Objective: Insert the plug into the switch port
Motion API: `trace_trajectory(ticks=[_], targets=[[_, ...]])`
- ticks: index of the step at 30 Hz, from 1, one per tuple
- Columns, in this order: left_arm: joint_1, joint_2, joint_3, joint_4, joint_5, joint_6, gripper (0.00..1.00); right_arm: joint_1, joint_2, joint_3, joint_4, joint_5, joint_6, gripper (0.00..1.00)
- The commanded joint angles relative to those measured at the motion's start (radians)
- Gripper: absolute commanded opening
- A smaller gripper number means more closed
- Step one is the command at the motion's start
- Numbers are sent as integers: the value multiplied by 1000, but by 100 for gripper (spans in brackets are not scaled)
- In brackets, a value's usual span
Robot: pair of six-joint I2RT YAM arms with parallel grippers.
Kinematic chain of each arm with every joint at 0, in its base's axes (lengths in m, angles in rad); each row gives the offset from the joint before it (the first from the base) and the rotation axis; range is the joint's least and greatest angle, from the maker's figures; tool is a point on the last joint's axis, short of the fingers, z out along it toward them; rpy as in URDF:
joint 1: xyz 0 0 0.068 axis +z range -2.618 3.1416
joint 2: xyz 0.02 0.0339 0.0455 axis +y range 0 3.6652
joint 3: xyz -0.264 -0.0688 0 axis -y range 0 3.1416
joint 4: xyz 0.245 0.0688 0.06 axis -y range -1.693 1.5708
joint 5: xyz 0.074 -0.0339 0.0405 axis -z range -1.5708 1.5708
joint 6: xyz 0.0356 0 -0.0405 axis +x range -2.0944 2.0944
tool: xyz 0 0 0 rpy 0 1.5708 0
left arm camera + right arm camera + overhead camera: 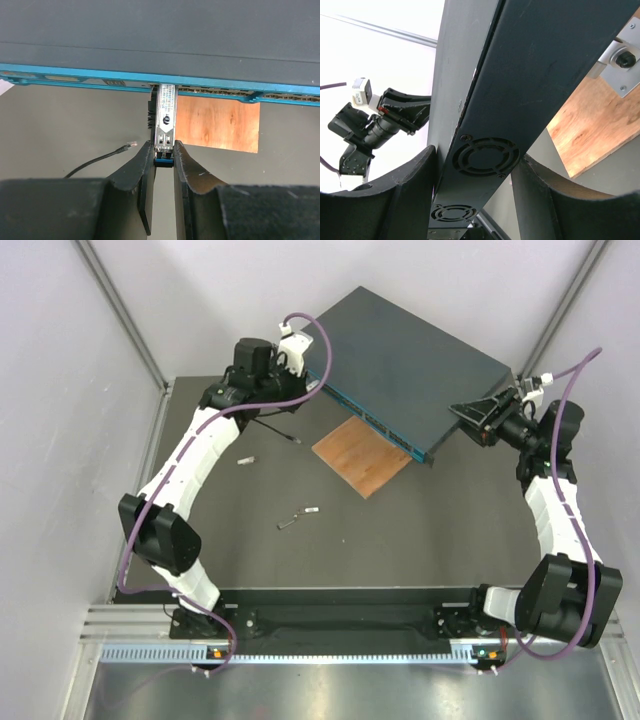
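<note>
1. Pale walls (60, 390) close round a dark table (420, 540), with a silver rail along its near edge where both arm bases are bolted
2. At the far side lies a flat network switch (410, 360), turned at an angle so its teal front face looks toward the near left. A wooden board (362, 455) lies on the table at that face; whether its far edge touches the switch or slips under it I cannot tell
3. The left gripper (164, 150) is almost closed. Its two fingers pinch the blue-tabbed near end of a silver module (165, 112), whose far end meets the teal face. The next switch port (192, 92) in the row sits just right of it
4. The plug (131, 144) lies loose on the table, near of the left gripper's fingers and a little near of the switch face. It tips a thin black cable (95, 162) that trails off toward the far left
5. The right gripper (477, 155) is spread wide and straddles the right end of the switch, beside the round fan vents. One finger lies against the top face and one against the underside, so it appears clamped across the switch's thickness
6. Three small grey pieces (312, 510) lie scattered on the table, near of the board and well apart from both grippers
</note>
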Motion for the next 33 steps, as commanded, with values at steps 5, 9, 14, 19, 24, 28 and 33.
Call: trace_trajectory(ticks=[5, 9, 14, 19, 24, 28, 33], targets=[[22, -137, -103, 101, 29, -30, 0, 28, 27, 71, 12, 25, -99, 0], [20, -132, -77, 40, 32, -18, 0, 30, 32, 85, -18, 26, -119, 0], [11, -107, -54, 12, 53, -19, 0, 30, 41, 79, -20, 33, -125, 0], [8, -72, -22, 6, 43, -30, 0, 30, 44, 81, -20, 36, -130, 0], [-1, -46, 13, -5, 26, -50, 0, 28, 44, 82, -22, 39, -132, 0], [-5, -37, 24, 7, 3, -59, 0, 31, 45, 84, -20, 39, -132, 0], [-5, -31, 24, 10, -11, -64, 0, 31, 45, 85, -20, 39, -129, 0]])
